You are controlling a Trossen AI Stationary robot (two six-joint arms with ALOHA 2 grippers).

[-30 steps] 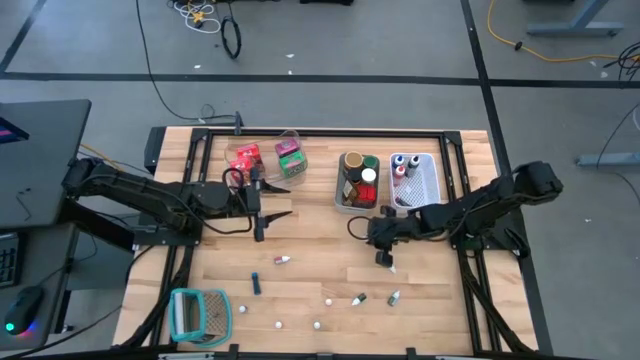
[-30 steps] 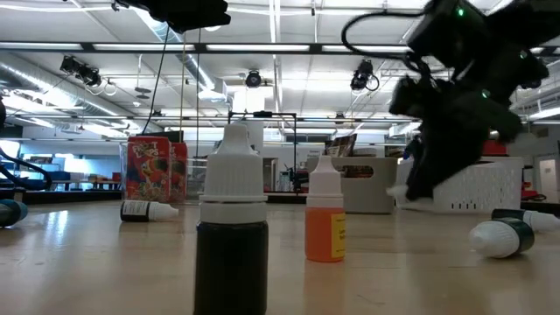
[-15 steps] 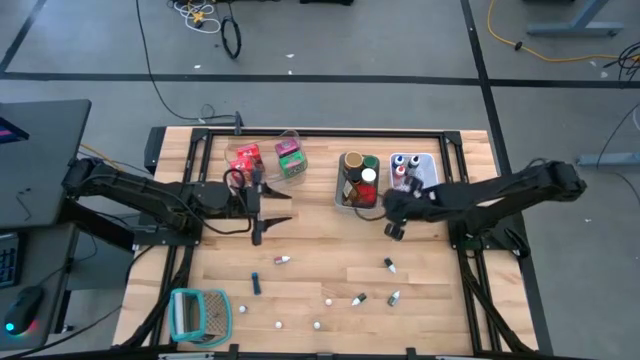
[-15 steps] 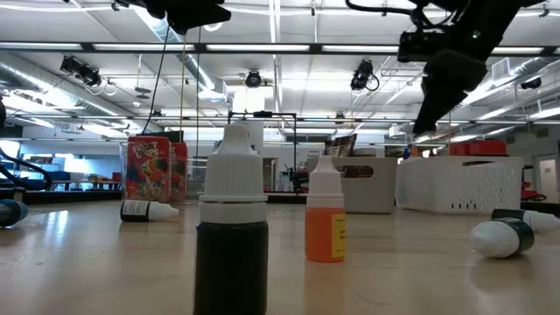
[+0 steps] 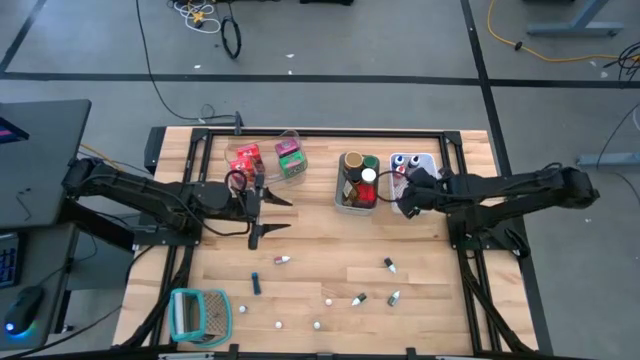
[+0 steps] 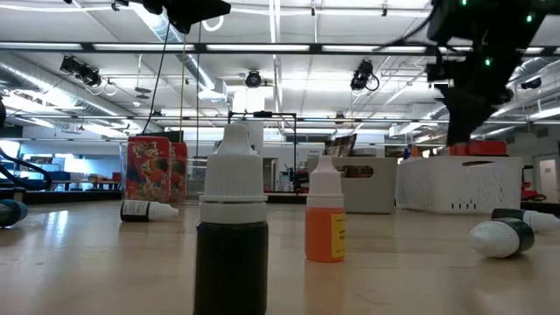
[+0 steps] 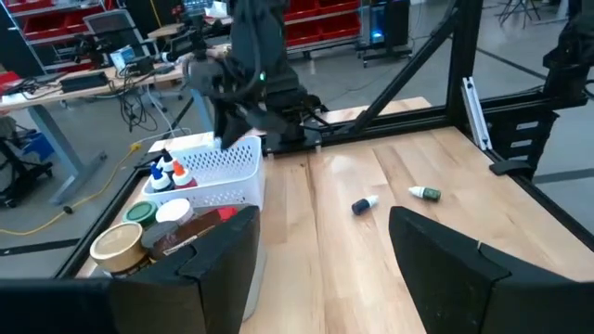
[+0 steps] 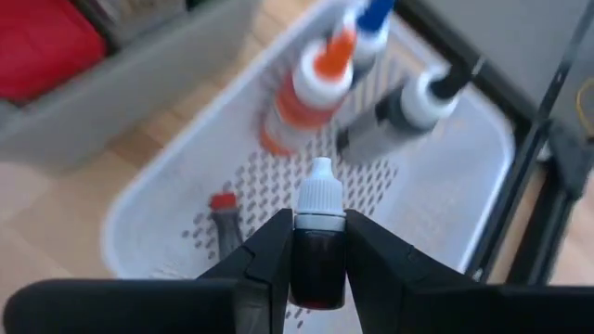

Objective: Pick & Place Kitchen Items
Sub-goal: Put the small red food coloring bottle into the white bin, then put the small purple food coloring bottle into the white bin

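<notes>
Wood table (image 5: 320, 255), right gripper (image 8: 317, 243) over white bin (image 8: 445, 204) at 2 o'clock.
Fingers clamp a dark bottle (image 8: 318, 250) upright, likely for drop-in; left gripper (image 5: 272, 213) idles wide open, empty, mid-table.

Bright, even ceiling strip lights (image 6: 262, 48) wash my worktop (image 5: 320, 270); shadows stay soft, while my right wrist view blurs up close.
</notes>
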